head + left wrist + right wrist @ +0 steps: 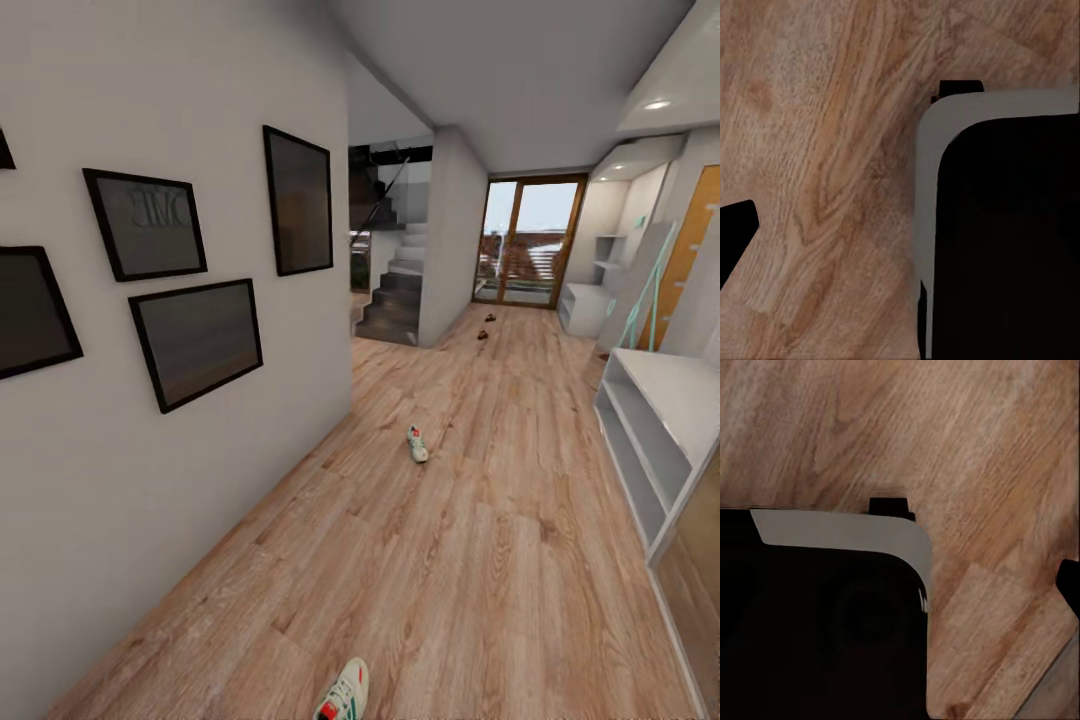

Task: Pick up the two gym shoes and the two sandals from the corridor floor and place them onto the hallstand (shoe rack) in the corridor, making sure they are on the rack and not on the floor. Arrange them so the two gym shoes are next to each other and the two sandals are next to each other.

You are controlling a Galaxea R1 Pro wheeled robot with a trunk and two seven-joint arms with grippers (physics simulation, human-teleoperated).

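A wood-plank corridor floor [480, 560] stretches toward a glass door [528, 240], with all four pieces of footwear lying on it. One gym shoe [343, 693] sits at the bottom edge of the head view, well short of the door; the second gym shoe [417, 443] lies farther along, mid-corridor. The two sandals [485, 327] rest close together just before the door. A white shoe rack [648, 420] with two open tiers lines the right wall, roughly level with the second gym shoe. Both wrist views look down on floorboards and a dark, grey-edged part of the robot; whether either set of jaws is open or closed cannot be told, and nothing appears held. The sensible start, by this view, is the nearest shoe: stop squarely over it, lower one arm, grip across its sides.
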